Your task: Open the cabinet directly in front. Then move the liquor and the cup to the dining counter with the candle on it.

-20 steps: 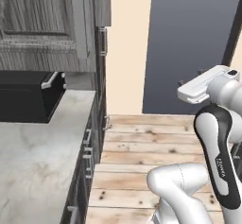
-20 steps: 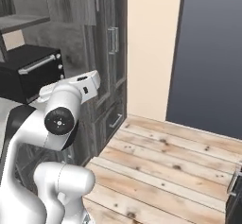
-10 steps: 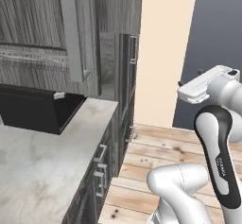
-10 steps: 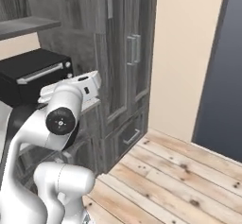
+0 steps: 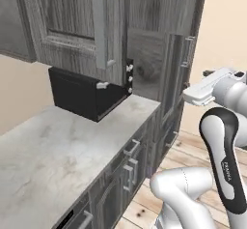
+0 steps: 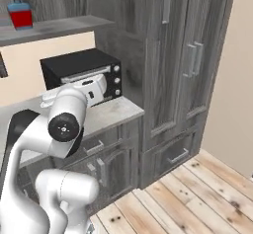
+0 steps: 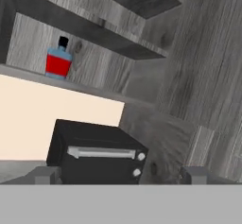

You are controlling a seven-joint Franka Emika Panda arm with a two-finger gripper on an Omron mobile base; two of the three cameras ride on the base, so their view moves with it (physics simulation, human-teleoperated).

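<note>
Two dark fingertips [image 7: 45, 175] stand spread wide at the bottom of the hand view, with nothing between them, so the gripper [image 7: 120, 176] is empty and apart from everything it looks at. Beyond it sits the black microwave [image 7: 97, 152], toward the back of the marble counter [image 5: 58, 150], and above that the cabinet [image 7: 118, 38] shows a bare shelf with the liquor [image 7: 58, 60] standing upright near the shelf's front edge. One bottle is in sight; the cup cannot be made out here (it may be hidden deeper on the shelf or behind the door). In the left base view one cabinet door [image 5: 72, 25] with its long silver handle [image 5: 100, 27] hangs over the microwave, and I count one microwave and one bottle in all. The step in hand looks like lining up on the shelf: the hand should rise above the microwave's top, stay level with the bottle's body, and come in straight from the shelf's front edge so the fingers pass either side of the red label without nudging it toward the back wall.
</note>
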